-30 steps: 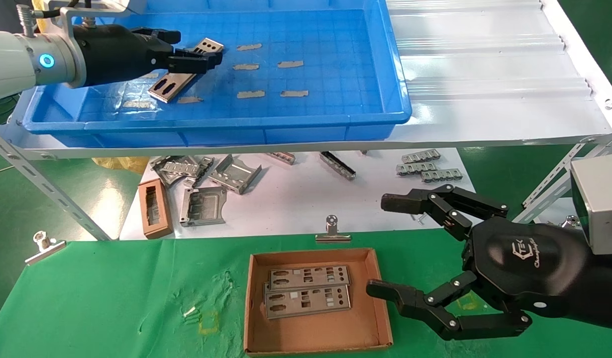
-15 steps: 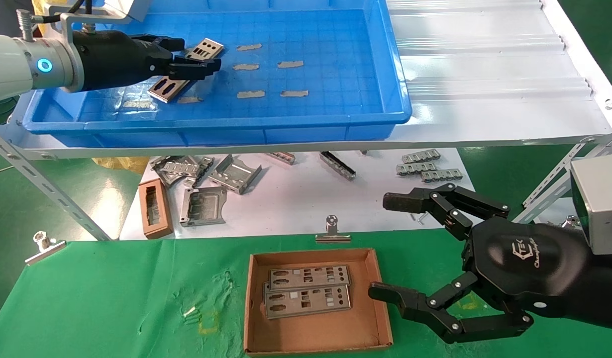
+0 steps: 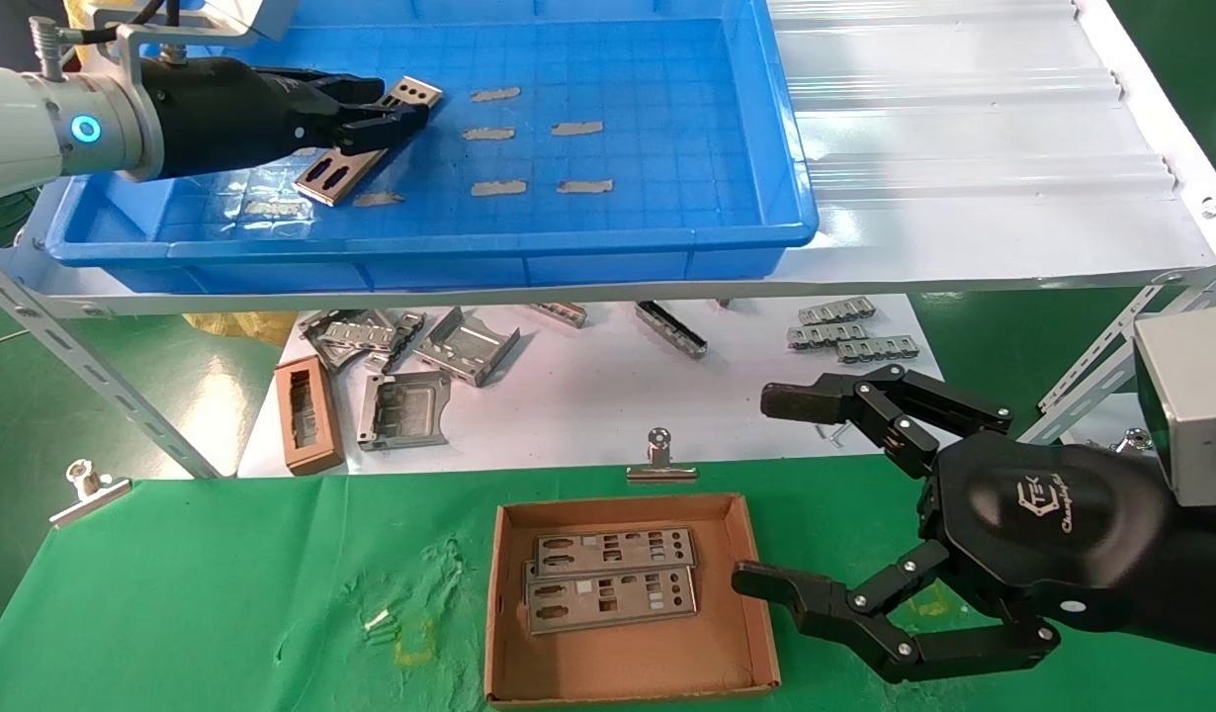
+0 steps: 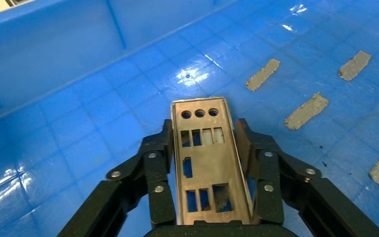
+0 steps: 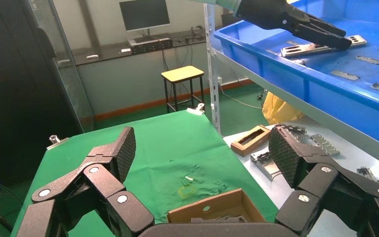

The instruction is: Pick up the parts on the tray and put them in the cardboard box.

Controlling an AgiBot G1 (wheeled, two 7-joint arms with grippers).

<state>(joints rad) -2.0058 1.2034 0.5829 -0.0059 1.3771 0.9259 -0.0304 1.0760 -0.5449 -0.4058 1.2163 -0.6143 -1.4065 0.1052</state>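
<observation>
Left gripper: your left gripper point(image 3: 386, 117) sits upper left in the head view, inside the tray point(image 3: 667, 242); its fingers have drawn in onto the long edges of the part point(image 4: 205, 163).
Change: a second ago the fingers stood wider around the strip; now the left wrist view shows them touching both edges. I judge the grasp made, lift not yet begun.
Part: still low in the tray, one end poking past the fingertips.
Right gripper: your right gripper point(image 3: 766, 494) hangs lower right, fingers spread wide, holding nothing, unmoved.
Cardboard box: the cardboard box point(image 3: 628, 682) lies bottom centre on the green cloth, two strips point(image 3: 613, 578) already in it.
Around: tape scraps point(image 3: 539, 158) on the tray floor; folded brackets point(image 3: 410, 371) on the white sheet below.
In the way: the tray rim, and your right gripper just beside the box.
</observation>
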